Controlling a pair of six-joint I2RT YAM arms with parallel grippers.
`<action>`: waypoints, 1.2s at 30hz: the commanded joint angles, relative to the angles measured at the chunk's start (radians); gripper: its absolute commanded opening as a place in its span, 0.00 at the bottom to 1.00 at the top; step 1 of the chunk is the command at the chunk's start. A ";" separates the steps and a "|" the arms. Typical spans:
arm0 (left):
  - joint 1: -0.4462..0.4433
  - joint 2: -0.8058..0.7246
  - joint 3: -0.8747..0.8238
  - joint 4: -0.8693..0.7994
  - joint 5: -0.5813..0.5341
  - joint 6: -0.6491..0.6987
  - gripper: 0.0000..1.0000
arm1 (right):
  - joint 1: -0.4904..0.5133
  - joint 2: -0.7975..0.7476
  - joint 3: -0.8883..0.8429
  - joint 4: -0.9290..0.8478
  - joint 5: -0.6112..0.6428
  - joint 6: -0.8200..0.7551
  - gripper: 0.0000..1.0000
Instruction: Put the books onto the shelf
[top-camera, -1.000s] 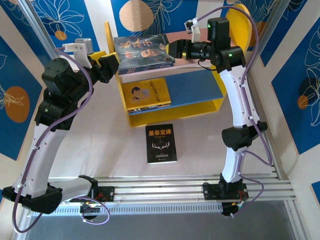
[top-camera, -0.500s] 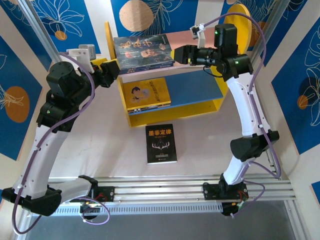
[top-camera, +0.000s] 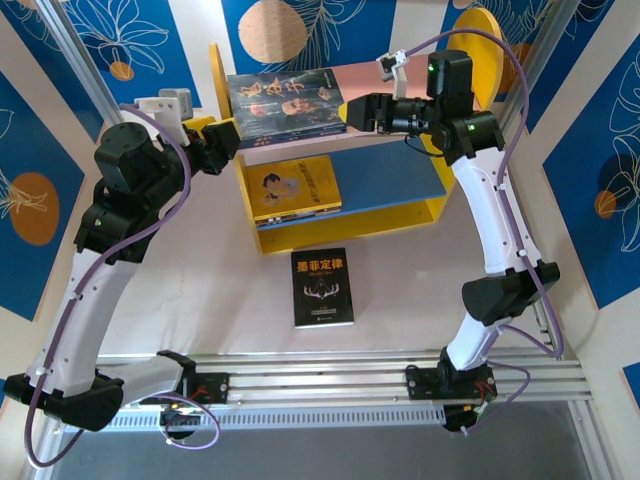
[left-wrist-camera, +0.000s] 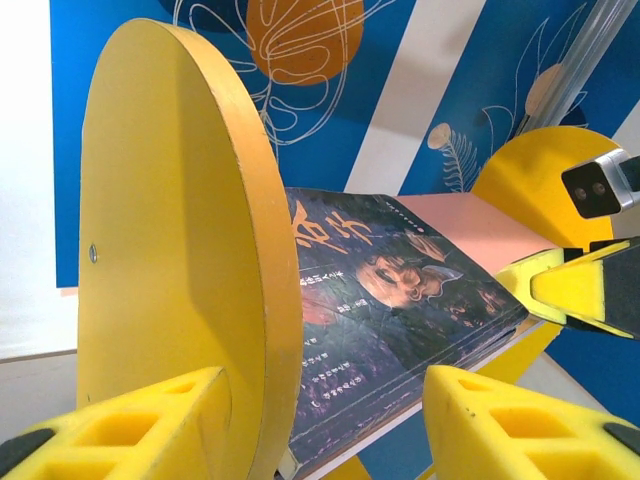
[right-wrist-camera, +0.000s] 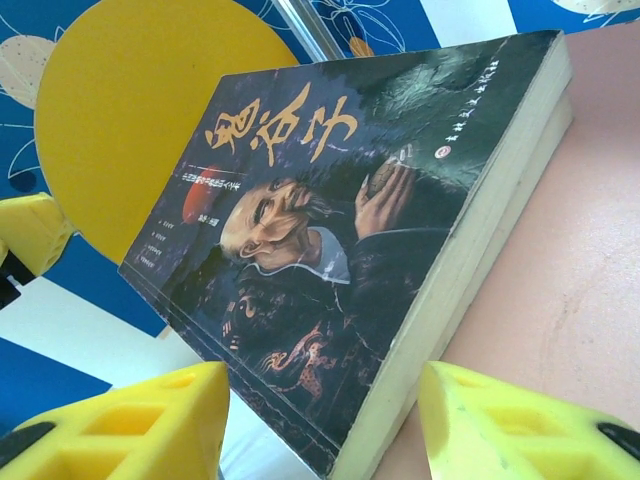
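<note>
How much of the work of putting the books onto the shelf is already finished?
Done: a stack of dark books lies on the shelf's pink board, the yellow book on the blue board. In hand: nothing; the left gripper and right gripper flank the stack, open. Left: the black antler book on the table.

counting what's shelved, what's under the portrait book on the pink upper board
Under the portrait book, edges of at least one more book show, stacked on the pink board. Their covers are hidden, so titles and exact count can't be told.
</note>
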 joint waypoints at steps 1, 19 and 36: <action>0.004 -0.005 0.001 0.003 0.002 0.003 0.54 | 0.010 -0.030 -0.002 0.010 -0.040 0.013 0.53; 0.004 -0.009 0.002 -0.001 -0.002 0.010 0.54 | 0.029 -0.021 0.006 0.011 -0.061 0.010 0.53; 0.004 -0.009 0.008 -0.026 0.030 0.015 0.54 | 0.032 -0.012 0.017 -0.009 -0.025 -0.006 0.54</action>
